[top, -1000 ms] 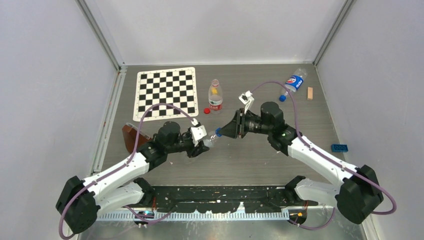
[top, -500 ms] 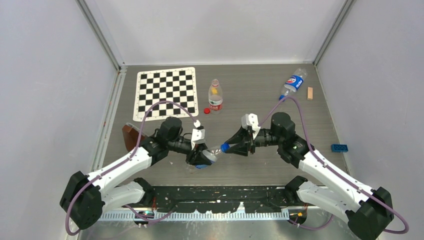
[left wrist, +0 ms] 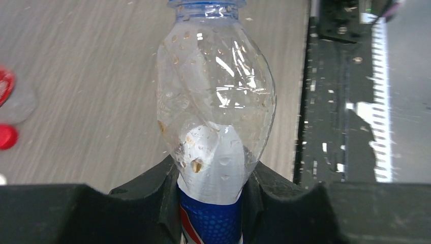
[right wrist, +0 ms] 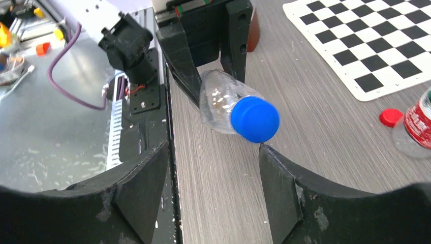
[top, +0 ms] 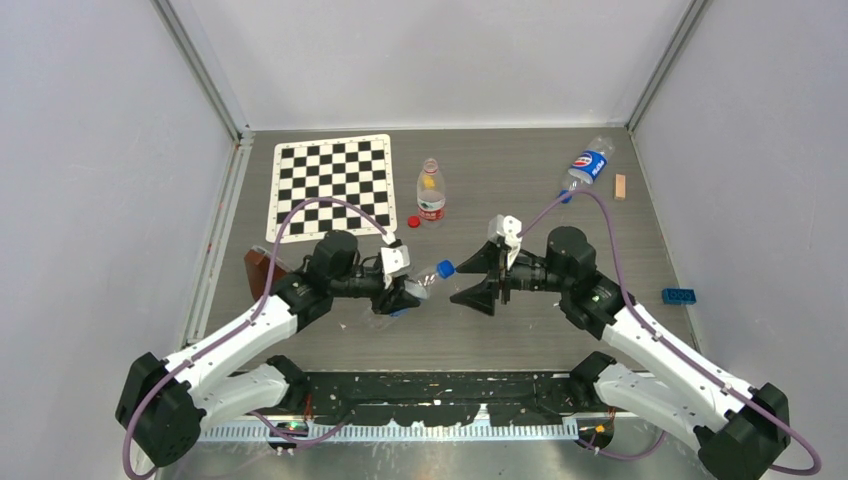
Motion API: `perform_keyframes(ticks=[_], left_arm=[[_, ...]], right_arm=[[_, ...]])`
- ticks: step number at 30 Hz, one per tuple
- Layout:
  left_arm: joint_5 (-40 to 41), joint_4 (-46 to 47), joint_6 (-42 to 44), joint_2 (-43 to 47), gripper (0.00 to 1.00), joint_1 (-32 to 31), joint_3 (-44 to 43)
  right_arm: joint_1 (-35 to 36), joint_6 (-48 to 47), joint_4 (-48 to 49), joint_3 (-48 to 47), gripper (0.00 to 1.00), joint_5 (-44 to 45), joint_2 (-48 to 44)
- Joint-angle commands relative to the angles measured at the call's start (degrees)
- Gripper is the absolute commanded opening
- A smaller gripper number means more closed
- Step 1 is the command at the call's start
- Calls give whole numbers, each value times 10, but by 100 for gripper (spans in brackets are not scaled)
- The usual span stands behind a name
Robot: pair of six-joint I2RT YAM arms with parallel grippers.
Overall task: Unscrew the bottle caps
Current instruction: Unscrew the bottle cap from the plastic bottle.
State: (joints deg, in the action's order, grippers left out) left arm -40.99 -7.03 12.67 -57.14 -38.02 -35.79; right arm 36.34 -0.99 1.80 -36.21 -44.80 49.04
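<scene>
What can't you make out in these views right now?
Left wrist view: the held bottle loses its blue cap to the top edge.
Top view: the purple cable crosses the far bottle at its neck, so a cap there is unclear.
Right wrist view: the red-label bottle is cut off by the right edge.

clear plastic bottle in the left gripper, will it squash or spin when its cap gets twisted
The clear plastic bottle looks empty, only droplets inside, so probably light, and its thin wall may dent. Its round body, pinched by the left gripper at the label, could spin when the blue cap turns.
</scene>
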Motion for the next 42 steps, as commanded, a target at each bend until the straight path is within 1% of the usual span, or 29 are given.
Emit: perform_keyframes(ticks=[1, 2, 3, 5, 6, 8, 9, 11, 12, 17, 22, 29, 30, 35, 40, 41, 42], left_arm=[[118, 23, 8, 5, 4, 4, -8], [130, 32, 7, 11, 4, 4, -4], [138, 45, 7, 17, 4, 4, 4], [148, 84, 7, 36, 3, 3, 25], [153, 108, 7, 44, 3, 2, 36], [163, 141, 8, 56, 2, -3, 56], [172, 149, 10, 60, 2, -6, 62], [192, 151, 20, 65, 1, -16, 67], [198, 148, 25, 65, 1, -20, 68], [235, 141, 44, 56, 1, -48, 68], [274, 135, 52, 47, 1, -73, 60], [284, 139, 53, 45, 1, -82, 62], [285, 142, 53, 45, 1, -83, 64], [289, 151, 48, 44, 1, -86, 66], [290, 152, 48, 45, 1, -87, 67], [290, 152, 48, 44, 1, -87, 68], [290, 153, 48, 44, 1, -87, 69]], right_arm=[[2, 126, 62, 19, 71, 79, -46], [2, 171, 73, 25, 71, 110, -50], [2, 196, 100, 37, 71, 126, -58], [2, 288, 138, 45, 73, 170, -60], [2, 306, 140, 40, 73, 197, -58], [2, 346, 107, 9, 73, 237, -36], [2, 367, 62, -23, 73, 255, -26], [2, 389, 11, -61, 74, 251, 4], [2, 396, 4, -69, 73, 244, 22], [2, 464, 34, -79, 73, 222, 60], [2, 474, 27, -95, 67, 210, 99], [2, 478, 31, -98, 58, 203, 126], [2, 477, 30, -99, 55, 201, 128], [2, 465, 30, -98, 45, 197, 134], [2, 455, 26, -99, 45, 186, 141], [2, 453, 26, -99, 41, 185, 142], [2, 453, 27, -99, 39, 185, 144]])
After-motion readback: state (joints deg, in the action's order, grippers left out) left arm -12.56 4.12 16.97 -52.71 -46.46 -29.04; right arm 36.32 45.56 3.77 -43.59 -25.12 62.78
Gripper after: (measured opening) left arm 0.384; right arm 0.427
